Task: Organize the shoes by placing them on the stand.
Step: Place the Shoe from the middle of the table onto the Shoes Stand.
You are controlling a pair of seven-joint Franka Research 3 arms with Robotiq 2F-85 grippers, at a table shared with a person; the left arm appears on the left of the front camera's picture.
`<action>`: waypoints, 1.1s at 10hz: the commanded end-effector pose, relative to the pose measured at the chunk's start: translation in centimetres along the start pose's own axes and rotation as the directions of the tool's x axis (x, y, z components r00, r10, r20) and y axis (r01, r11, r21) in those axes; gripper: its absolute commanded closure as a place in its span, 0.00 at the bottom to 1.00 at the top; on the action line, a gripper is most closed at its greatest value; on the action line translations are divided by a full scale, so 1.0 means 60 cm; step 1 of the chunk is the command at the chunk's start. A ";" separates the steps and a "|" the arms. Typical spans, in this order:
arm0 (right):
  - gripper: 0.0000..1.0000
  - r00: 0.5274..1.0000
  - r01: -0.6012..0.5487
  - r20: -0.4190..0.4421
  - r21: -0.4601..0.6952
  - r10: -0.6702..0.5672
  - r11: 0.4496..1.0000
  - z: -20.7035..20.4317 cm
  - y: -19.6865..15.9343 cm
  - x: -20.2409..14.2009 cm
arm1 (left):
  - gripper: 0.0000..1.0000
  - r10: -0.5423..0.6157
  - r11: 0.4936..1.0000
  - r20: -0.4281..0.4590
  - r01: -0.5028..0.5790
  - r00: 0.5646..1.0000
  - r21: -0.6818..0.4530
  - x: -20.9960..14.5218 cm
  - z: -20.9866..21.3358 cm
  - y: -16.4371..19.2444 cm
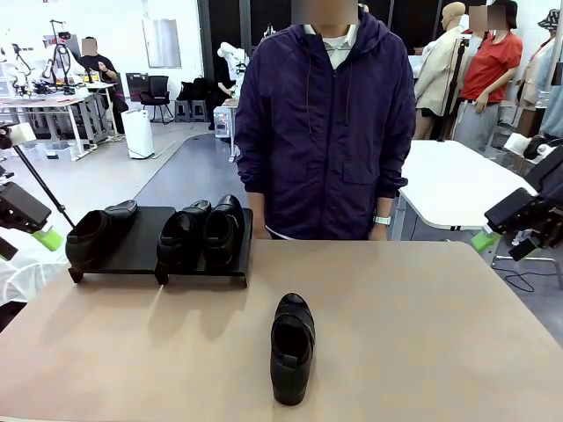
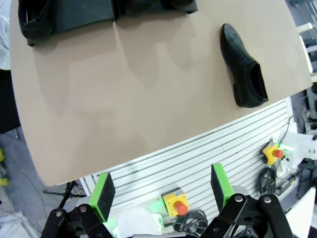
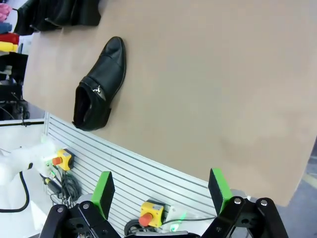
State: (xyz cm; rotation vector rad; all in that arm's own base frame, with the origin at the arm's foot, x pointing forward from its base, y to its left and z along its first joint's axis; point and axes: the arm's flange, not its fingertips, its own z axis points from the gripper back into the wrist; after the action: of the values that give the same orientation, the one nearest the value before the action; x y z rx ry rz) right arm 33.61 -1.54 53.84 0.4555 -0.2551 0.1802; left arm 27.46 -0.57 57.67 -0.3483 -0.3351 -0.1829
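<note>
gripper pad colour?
Green pads on both grippers; the left wrist view shows them best.

Both grippers are black linkages with bright green pads [image 2: 103, 194] on the fingers; person's [image 1: 325, 132] in a navy zip hoodie plus wristwatch [image 1: 381, 221].

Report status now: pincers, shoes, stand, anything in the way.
Left pincer and right pincer open, empty. Three shoes on stand; fourth shoe on table. Path to it clear.
</note>
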 end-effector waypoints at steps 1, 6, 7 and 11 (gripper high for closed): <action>0.00 1.000 0.015 0.004 -0.003 -0.015 1.000 0.004 0.004 0.004 | 0.00 -0.014 1.000 -0.008 0.014 1.000 0.009 -0.003 0.002 0.003; 0.00 1.000 0.015 0.004 -0.003 -0.015 1.000 0.004 0.004 0.004 | 0.00 -0.014 1.000 -0.008 0.014 1.000 0.009 -0.003 0.002 0.003; 0.00 1.000 0.015 0.004 -0.003 -0.015 1.000 0.004 0.004 0.004 | 0.00 -0.014 1.000 -0.008 0.014 1.000 0.009 -0.003 0.002 0.003; 0.00 1.000 0.015 0.004 -0.003 -0.015 1.000 0.004 0.004 0.004 | 0.00 0.080 0.996 -0.131 -0.073 0.988 0.058 -0.024 -0.034 -0.143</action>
State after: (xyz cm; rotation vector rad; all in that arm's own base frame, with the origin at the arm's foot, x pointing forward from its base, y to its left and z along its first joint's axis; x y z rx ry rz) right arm 33.62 -1.53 53.90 0.4546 -0.2560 0.1804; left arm 26.23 -4.69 57.30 -0.3118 -0.2513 -0.1541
